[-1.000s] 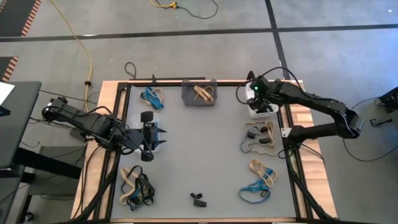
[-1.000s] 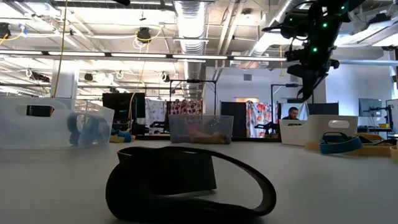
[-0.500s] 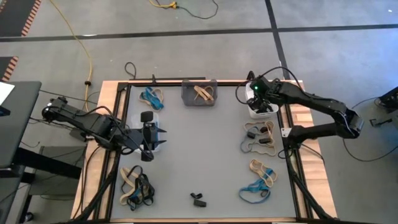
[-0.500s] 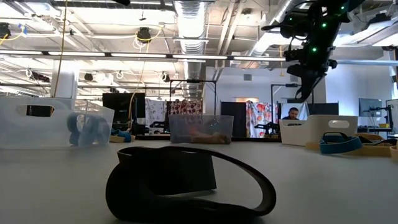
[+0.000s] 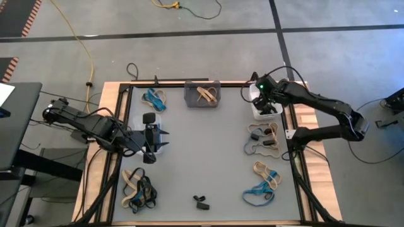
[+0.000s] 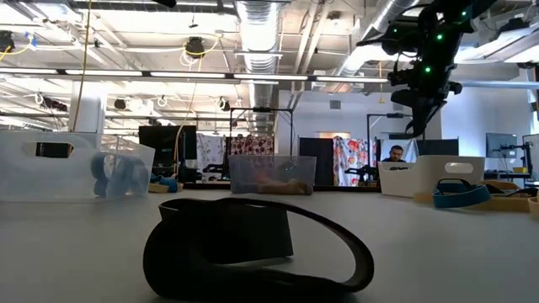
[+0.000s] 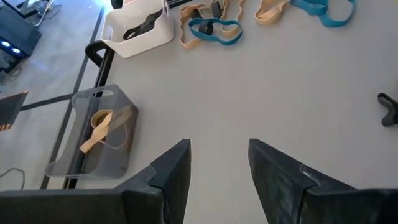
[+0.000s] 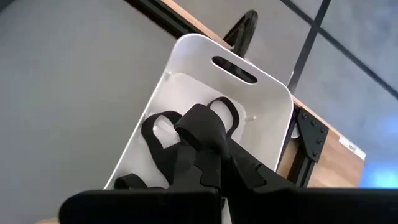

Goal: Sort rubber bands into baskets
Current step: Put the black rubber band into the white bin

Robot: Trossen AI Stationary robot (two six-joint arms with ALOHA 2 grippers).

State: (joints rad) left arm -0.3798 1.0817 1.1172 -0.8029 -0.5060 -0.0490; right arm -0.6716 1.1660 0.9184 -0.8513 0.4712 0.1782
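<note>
Over the far right corner of the counter: the right hand is hanging above the white basket, its fingers pressed together and pinching a black rubber band.
White basket: it is sitting at the far right edge of the counter, with black bands lying inside it.
Left hand: it is hovering over the left part of the counter with its fingers spread apart and nothing showing between them.
Dark grey basket: it is standing at the far edge in the middle, holding tan bands.
Clear basket: it is sitting at the far left, with blue bands inside it.
Loose bands on the right: a tan-and-black cluster is lying just near of the white basket; further toward the near edge, tan loops and a blue band are resting.
Loose bands on the left: a tangle of tan, blue and black loops is lying near the near left corner.
Single black band: it is lying alone by the near edge in the middle, well apart from both hands.
Background: a person is showing in the low view, far behind the counter.
</note>
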